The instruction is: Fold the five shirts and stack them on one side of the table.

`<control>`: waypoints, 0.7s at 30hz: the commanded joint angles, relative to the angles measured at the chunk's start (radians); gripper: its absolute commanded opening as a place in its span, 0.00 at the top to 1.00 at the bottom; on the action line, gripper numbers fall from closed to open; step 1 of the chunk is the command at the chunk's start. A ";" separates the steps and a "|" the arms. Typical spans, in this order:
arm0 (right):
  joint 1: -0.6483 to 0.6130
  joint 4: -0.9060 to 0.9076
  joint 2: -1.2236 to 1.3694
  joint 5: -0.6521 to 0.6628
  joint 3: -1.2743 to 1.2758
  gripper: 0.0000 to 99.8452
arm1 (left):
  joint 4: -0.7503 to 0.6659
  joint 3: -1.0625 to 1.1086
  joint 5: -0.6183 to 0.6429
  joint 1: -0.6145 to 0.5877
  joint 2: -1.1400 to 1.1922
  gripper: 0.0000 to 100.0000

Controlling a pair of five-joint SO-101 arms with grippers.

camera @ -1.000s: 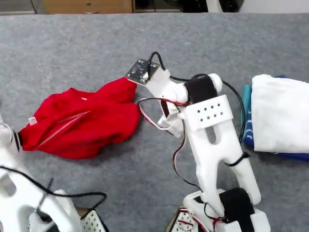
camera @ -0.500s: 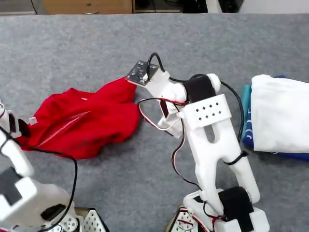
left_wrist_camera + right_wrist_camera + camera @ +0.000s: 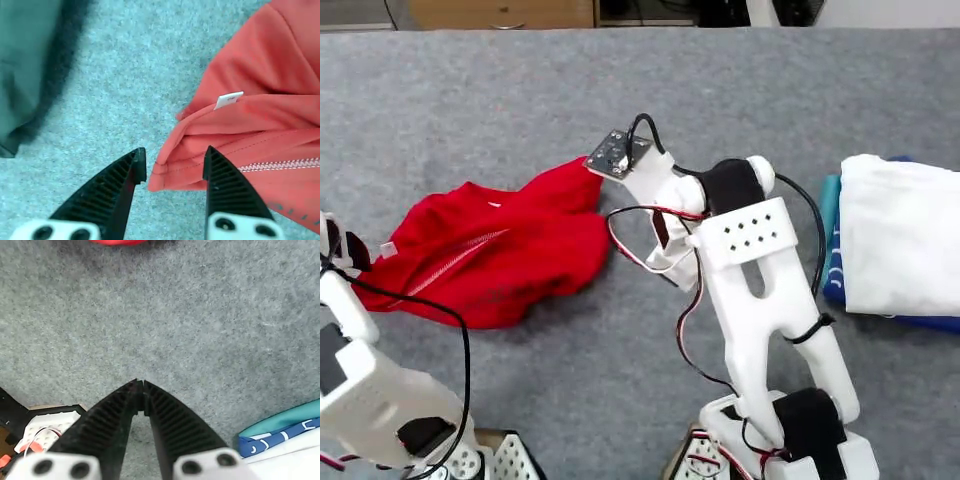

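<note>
Our left pincer [image 3: 175, 161] gapes wide, and a hem corner of the crumpled red shirt [image 3: 500, 255] sits between its fingers. That shirt lies on the grey desk [image 3: 470, 100], on the left arm's side. Our right pincer [image 3: 143, 387] is pressed closed on nothing, above bare desk. Folded shirts [image 3: 905, 235] sit stacked at the far right edge.

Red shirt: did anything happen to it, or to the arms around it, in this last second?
The left arm swung round, carrying the left pincer slightly toward the far side of the table; it is now open over the hem corner of the red shirt. The shirt, the shut right pincer and the folded stack stayed put.
</note>
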 commanded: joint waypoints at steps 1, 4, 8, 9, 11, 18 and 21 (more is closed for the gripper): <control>-0.008 0.009 -0.033 -0.012 0.001 1.00 | 0.000 -0.012 0.011 0.006 0.019 0.81; -0.008 0.009 -0.033 -0.012 0.001 1.00 | 0.000 -0.025 0.014 0.005 0.076 0.81; -0.008 0.020 -0.033 -0.012 0.001 1.00 | 0.002 -0.051 0.015 0.003 0.145 0.81; -0.008 0.020 -0.033 -0.012 0.001 1.00 | 0.002 -0.057 0.015 0.003 0.159 0.81; -0.007 0.021 -0.033 -0.012 0.001 1.00 | 0.005 -0.064 0.025 0.003 0.177 0.83; -0.007 0.023 -0.035 -0.012 0.001 1.00 | 0.049 -0.063 0.006 0.040 0.183 0.98; -0.007 0.023 -0.065 -0.012 0.001 1.00 | 0.161 -0.114 0.006 0.069 0.159 0.98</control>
